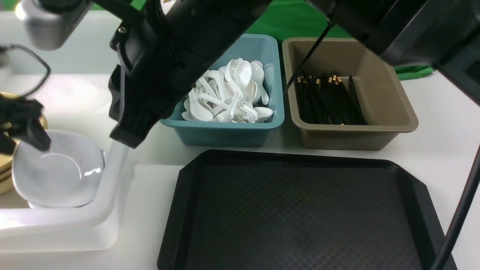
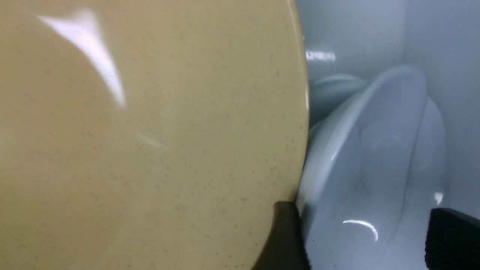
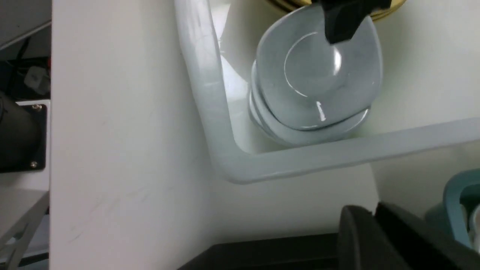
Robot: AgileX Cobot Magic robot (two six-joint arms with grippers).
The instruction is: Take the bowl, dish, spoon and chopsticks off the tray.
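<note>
White dish point(image 2: 375, 161) lies loose between the spread left fingers point(image 2: 285, 240), nothing gripped; lift straight up, clear of the bowl point(image 2: 150, 131) beside them.

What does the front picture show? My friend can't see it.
A black tray with nothing on it lies in front. Behind it a teal tub holds white spoons and a brown tub holds black chopsticks. At left, a white dish sits in a white tub under the left gripper.
</note>
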